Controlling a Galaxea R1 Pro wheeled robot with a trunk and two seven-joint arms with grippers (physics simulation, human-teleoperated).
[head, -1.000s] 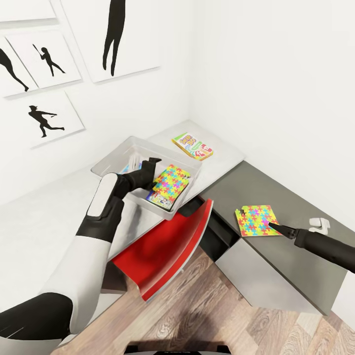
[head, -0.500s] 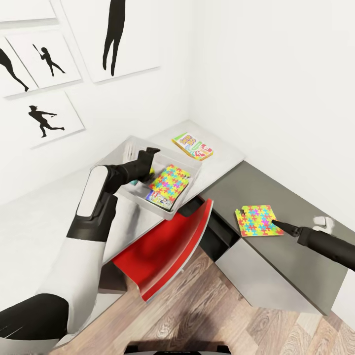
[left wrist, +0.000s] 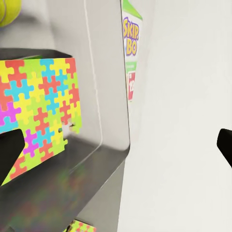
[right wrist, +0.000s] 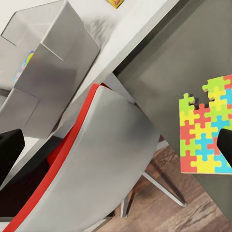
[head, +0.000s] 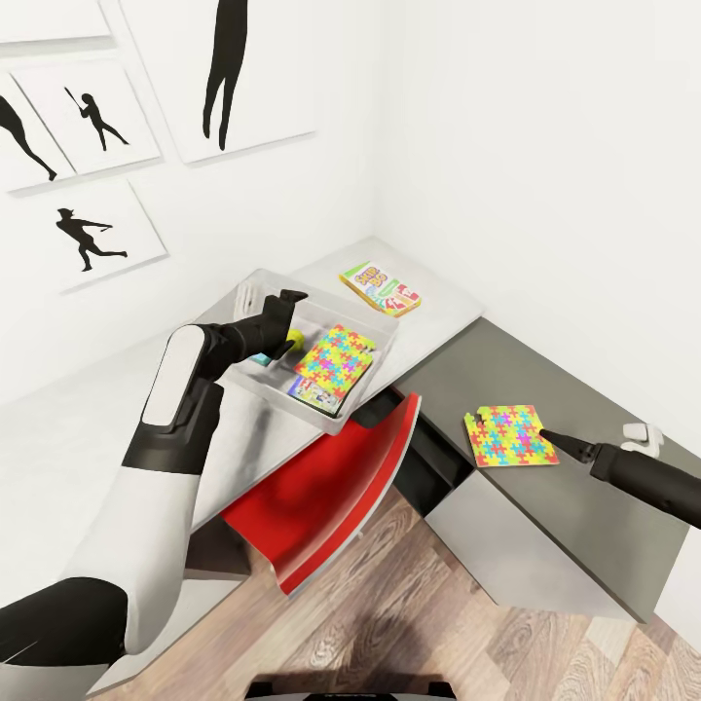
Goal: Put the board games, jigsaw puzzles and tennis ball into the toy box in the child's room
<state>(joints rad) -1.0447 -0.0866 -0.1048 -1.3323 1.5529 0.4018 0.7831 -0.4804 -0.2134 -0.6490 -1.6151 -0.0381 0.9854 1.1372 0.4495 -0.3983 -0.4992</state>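
Your remaining jigsaw puzzle lies flat on the dark grey table, well apart from the toy box; it looks thin, light and stiff, so pinch it at an edge. Your right gripper hovers above the table near the puzzle's side, fingers spread and empty

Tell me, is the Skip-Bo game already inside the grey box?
No, it is out. The Skip-Bo game lies flat on the table, beyond the grey box.
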